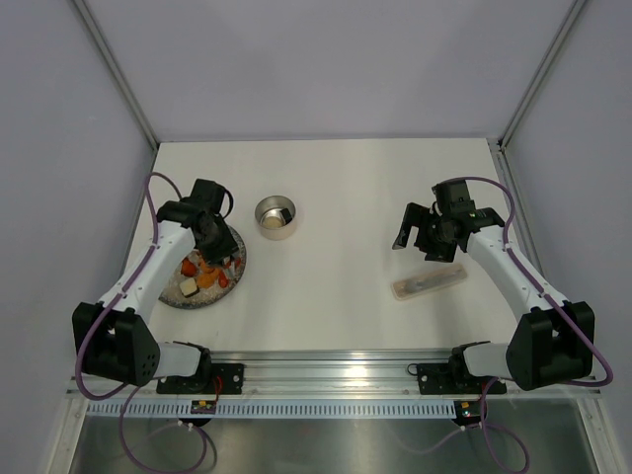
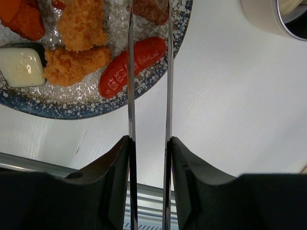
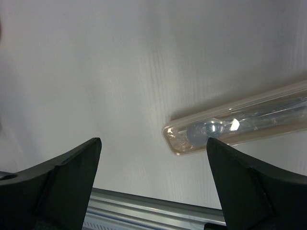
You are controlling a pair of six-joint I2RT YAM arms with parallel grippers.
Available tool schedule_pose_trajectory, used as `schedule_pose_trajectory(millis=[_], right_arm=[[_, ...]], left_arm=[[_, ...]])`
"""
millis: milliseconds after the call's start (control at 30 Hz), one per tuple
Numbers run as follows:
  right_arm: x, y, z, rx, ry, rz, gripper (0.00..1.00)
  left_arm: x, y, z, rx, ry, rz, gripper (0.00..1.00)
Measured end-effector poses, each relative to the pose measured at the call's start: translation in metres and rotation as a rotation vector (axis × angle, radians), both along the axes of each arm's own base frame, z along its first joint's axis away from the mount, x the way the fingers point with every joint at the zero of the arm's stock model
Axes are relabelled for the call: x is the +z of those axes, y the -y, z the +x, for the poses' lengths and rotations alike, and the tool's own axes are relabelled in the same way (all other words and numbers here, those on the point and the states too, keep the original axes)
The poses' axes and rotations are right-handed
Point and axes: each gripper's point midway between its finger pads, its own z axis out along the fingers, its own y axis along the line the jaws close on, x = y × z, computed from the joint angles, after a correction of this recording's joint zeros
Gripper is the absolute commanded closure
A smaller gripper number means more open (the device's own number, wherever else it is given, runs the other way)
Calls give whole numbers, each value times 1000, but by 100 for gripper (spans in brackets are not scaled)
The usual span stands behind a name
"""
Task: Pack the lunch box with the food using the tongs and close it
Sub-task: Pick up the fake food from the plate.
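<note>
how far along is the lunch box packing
Done: one pale piece lies in the steel tin. In hand: the left gripper grips the tongs over the speckled plate. Left: the red sausage and breaded pieces sit on it, the tin has no lid, right gripper open.

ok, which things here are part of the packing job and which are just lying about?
Job: tongs, held in the left gripper; food; tin.
Lying about: plate under the food; plastic case.
</note>
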Motion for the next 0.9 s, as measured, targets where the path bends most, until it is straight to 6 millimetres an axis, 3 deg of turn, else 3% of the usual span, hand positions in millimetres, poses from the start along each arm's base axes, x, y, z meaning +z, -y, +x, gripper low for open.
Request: schedule_pose_trajectory(millis=[467, 900], right_arm=[[0, 0, 0, 1, 0, 0, 0], [-3, 0, 0, 1, -9, -2, 1]], left_arm=[[18, -14, -3, 16, 18, 40, 67], [40, -14, 5, 1, 63, 44, 67]])
